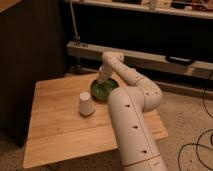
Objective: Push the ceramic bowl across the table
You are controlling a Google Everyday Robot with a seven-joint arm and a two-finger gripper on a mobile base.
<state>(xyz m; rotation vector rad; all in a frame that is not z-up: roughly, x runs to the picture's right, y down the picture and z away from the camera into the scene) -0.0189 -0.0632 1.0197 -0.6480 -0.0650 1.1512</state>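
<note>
The green ceramic bowl (104, 91) sits on the light wooden table (60, 127), right of centre and toward the far edge. My white arm reaches in from the lower right, bends, and comes down over the bowl. My gripper (103, 80) is at the bowl's far rim, at or just inside it. The arm hides part of the bowl's right side.
A small white upside-down cup (85, 104) stands just left of the bowl and nearer to me. A long grey shelf rail (160, 57) runs behind the table. A dark cabinet (30, 45) stands at the left. Cables (197, 145) lie on the floor at the right.
</note>
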